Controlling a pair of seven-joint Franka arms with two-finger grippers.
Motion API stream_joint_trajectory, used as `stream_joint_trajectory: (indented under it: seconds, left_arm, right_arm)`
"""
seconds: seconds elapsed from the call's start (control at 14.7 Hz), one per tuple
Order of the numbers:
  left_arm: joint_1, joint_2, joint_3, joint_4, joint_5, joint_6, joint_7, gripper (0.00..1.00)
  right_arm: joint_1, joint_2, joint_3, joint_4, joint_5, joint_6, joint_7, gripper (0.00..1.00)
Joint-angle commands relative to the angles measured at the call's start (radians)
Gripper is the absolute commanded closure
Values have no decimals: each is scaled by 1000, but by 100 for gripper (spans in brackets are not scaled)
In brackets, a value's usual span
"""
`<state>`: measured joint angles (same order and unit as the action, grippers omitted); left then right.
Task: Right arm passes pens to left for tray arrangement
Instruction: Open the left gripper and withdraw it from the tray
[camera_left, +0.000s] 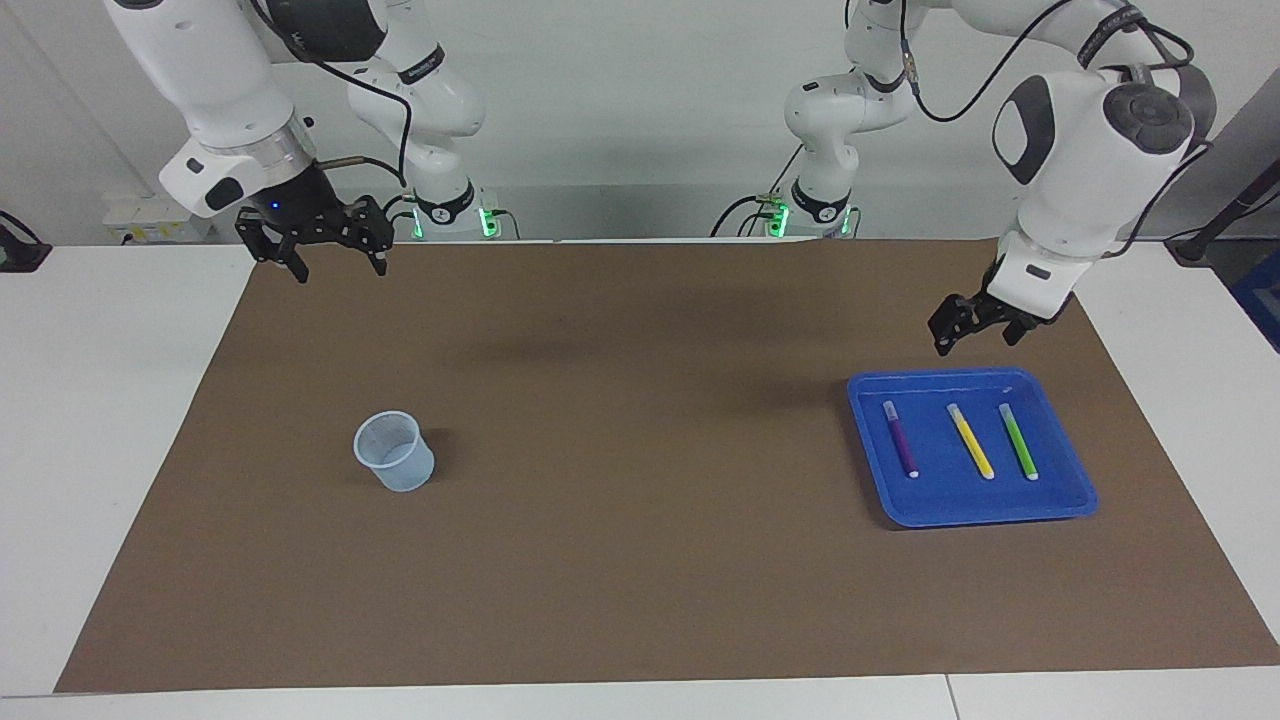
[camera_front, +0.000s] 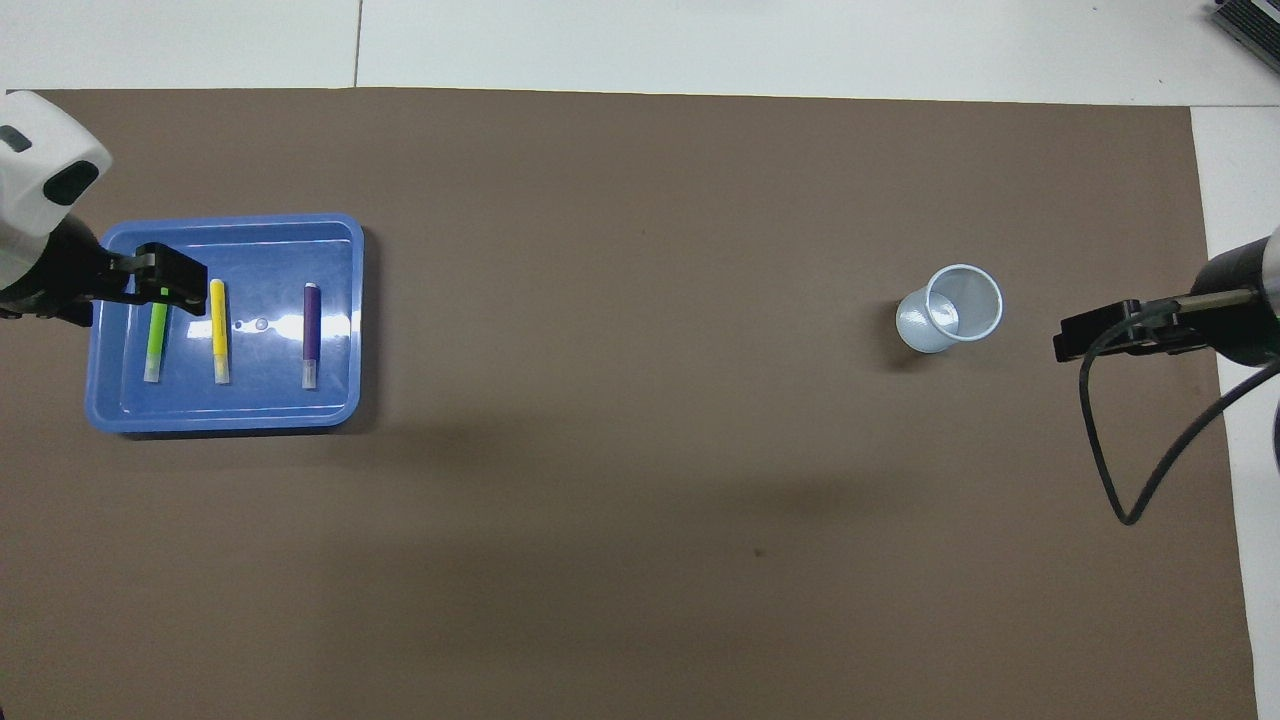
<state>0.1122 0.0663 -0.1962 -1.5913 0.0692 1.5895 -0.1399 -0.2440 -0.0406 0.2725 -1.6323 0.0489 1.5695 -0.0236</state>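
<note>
Three pens (camera_left: 968, 440) lie side by side in the tray (camera_left: 1062, 504); the cup (camera_left: 394, 451) stands well apart. Left gripper (camera_left: 978, 323) and right gripper (camera_left: 322, 243) hang raised, spread wide, empty.

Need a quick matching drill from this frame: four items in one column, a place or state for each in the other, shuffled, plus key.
Column 1
1. purple pen
2. green pen
3. cup
4. left gripper

Column 2
A. upright on the brown mat, toward the right arm's end
B. open, empty, raised near the tray's robot-side edge
C. in the tray, on the side toward the table's middle
D. in the tray, beside the yellow pen, on the side toward the left arm's end

Pairs: 1-C, 2-D, 3-A, 4-B
</note>
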Motion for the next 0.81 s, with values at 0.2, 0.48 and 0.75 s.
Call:
stream_joint_trajectory:
  seconds: [0.2,0.48,0.75]
  left_arm:
    - [-66,-82,121,-24,-22,-98,138,0]
    - [-83,-94,130,-19,-20,-112,143,0]
    - [-85,-103,126,-22,-19,-63,257,0]
  right_arm:
    - [-6,-13,8,-15,-4,0,-13,0]
    - [-6,-13,8,-15,-4,0,-15,0]
    - [-8,-13,8,-15,-4,0,-13,0]
